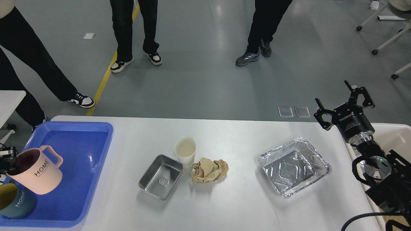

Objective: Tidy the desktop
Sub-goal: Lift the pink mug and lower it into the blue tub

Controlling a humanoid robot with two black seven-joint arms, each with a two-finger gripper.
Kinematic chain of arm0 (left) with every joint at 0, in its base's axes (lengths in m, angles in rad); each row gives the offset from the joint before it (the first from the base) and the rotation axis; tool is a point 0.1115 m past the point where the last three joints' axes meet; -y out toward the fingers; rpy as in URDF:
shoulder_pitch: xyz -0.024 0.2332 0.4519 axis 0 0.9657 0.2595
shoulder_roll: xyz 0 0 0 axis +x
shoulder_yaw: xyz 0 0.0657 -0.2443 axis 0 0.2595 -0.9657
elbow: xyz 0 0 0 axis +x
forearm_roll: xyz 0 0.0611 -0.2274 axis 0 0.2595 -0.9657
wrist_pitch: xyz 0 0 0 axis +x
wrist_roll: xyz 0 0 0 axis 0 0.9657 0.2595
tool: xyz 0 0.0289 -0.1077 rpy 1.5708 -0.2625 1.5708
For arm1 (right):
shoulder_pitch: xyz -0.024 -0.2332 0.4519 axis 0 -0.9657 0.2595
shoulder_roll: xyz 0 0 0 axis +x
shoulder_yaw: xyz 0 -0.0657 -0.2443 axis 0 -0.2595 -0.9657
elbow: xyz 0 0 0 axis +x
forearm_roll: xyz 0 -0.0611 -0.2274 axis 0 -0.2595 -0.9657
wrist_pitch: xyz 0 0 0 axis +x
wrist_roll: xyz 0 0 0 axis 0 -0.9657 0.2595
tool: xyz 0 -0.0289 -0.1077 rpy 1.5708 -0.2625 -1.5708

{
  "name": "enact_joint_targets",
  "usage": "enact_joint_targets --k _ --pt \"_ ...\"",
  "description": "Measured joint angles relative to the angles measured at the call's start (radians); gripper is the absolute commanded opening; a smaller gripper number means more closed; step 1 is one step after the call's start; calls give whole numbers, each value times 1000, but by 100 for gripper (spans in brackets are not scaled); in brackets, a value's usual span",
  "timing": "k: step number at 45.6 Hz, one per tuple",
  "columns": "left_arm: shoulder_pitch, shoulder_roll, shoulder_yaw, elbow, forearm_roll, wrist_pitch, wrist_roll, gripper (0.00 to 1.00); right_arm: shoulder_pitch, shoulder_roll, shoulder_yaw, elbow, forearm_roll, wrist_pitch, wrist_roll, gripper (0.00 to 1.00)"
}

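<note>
My right gripper (343,104) hangs spread and empty beyond the smooth white desktop (237,205), near a crinkled foil tray (316,171).

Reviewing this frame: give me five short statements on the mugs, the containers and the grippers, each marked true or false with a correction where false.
1. The pink mug is tilted over the blue tray, held at the left gripper. True.
2. The right gripper is shut on the foil tray. False: it is open, empty, raised beside the desktop.
3. The paper cup stands beside the small metal tray. True.
4. The crumpled brown paper lies inside the foil tray. False: it lies on the desktop, next to the cup.
5. The teal mug sits on bare desktop. False: it is in the blue tray.
</note>
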Motion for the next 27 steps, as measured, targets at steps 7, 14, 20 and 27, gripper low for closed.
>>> enact_joint_targets --k 7,14,20,27 --pt "33 -66 0 34 76 41 -8 0 0 0 0 0 0 0 0 100" --pt "77 -144 0 67 150 112 -19 0 -6 0 1 0 1 0 0 100" --pt "106 -196 -3 80 197 161 -23 0 -8 -3 0 0 1 0 0 100" --pt "135 -240 -9 87 244 214 -36 0 -13 -13 0 0 1 3 0 100"
